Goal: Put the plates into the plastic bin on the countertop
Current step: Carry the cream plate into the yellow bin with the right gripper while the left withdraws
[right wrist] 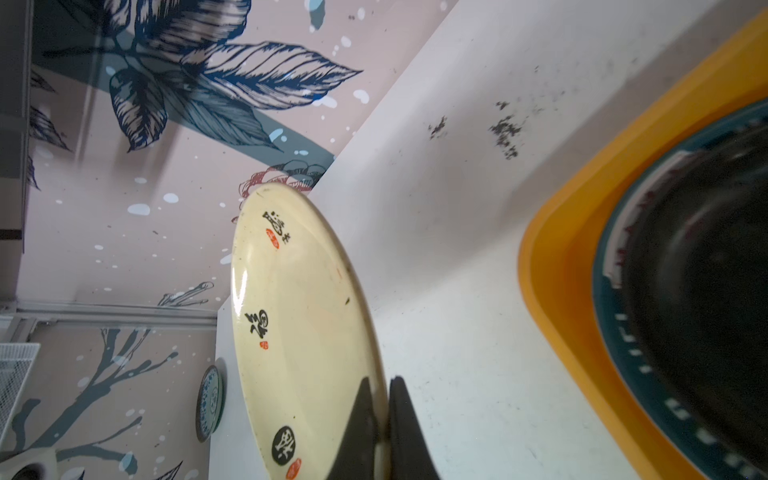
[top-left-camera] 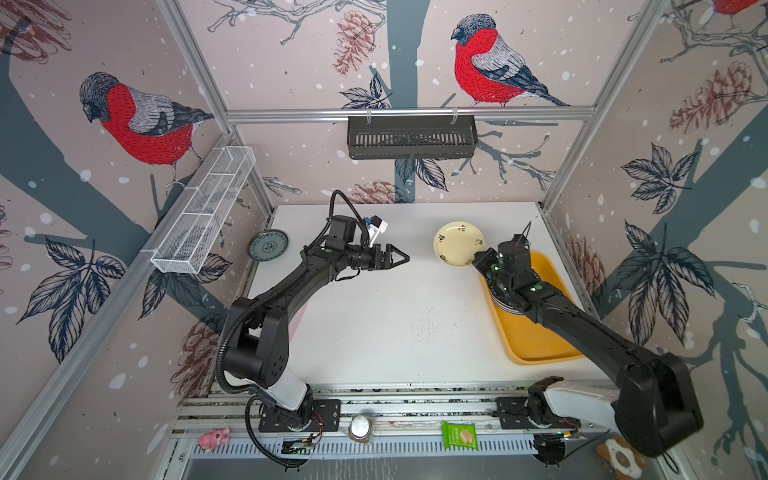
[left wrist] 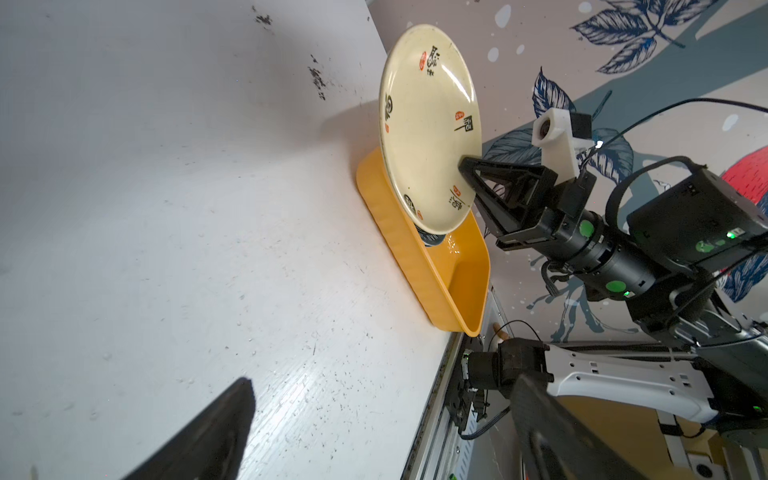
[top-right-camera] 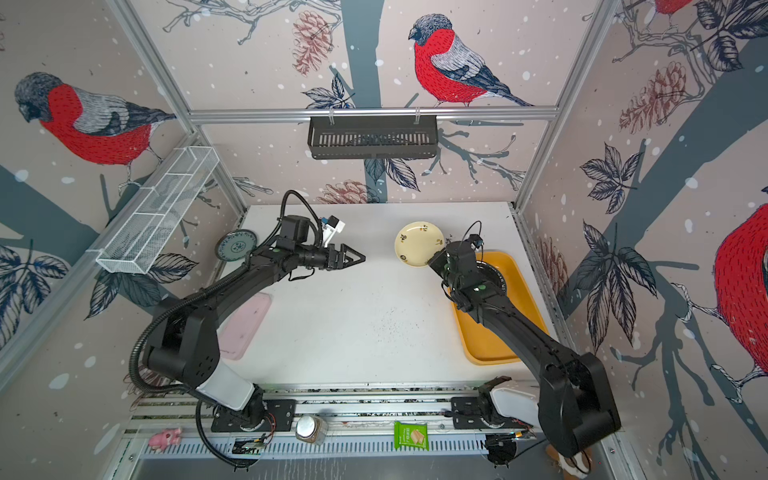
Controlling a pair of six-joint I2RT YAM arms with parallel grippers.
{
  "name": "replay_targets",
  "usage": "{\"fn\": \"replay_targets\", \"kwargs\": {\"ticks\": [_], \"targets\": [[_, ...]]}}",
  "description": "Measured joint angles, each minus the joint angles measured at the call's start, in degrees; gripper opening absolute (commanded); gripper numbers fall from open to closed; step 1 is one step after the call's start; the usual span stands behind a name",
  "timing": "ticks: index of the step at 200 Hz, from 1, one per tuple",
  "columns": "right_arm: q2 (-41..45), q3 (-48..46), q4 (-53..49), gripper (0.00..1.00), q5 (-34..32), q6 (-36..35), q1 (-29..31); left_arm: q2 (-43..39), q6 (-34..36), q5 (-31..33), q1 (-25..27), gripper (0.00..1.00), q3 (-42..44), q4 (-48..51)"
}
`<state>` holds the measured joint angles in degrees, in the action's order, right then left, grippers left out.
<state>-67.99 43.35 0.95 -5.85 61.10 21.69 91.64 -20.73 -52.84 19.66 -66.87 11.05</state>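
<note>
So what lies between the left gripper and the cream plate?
Nothing: only bare countertop shows between the left gripper and the cream plate, in both top views.

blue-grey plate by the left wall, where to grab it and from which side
Pinch the rim on the side facing the table's middle, coming from there: the blue-grey plate is shallow and sits at the left edge of the countertop by the wall, so that side looks freest.
</note>
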Motion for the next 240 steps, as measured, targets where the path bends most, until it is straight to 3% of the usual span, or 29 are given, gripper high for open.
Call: {"fn": "replay_targets", "kwargs": {"ticks": [57,125,193,240], "targets": [[13.1,-8.1,-7.4,0.02,-1.6,3.7,-7.5,0.0,6.1,0.0,3.0,0.96,-1.6,4.9],[26.4,-14.5,-17.5,0.02,0.4,5.0,-19.0,-0.1,7.6,0.6,3.4,0.96,-1.8,6.4],[26.8,-18.7,-16.9,0.02,8.0,2.7,-29.8,-0.5,7.6,2.1,3.4,0.96,-1.9,7.4],[22.0,-17.8,-13.7,0.02,10.6,0.3,-32.0,-0.3,7.6,3.4,3.4,0.96,-2.1,7.6]]}}
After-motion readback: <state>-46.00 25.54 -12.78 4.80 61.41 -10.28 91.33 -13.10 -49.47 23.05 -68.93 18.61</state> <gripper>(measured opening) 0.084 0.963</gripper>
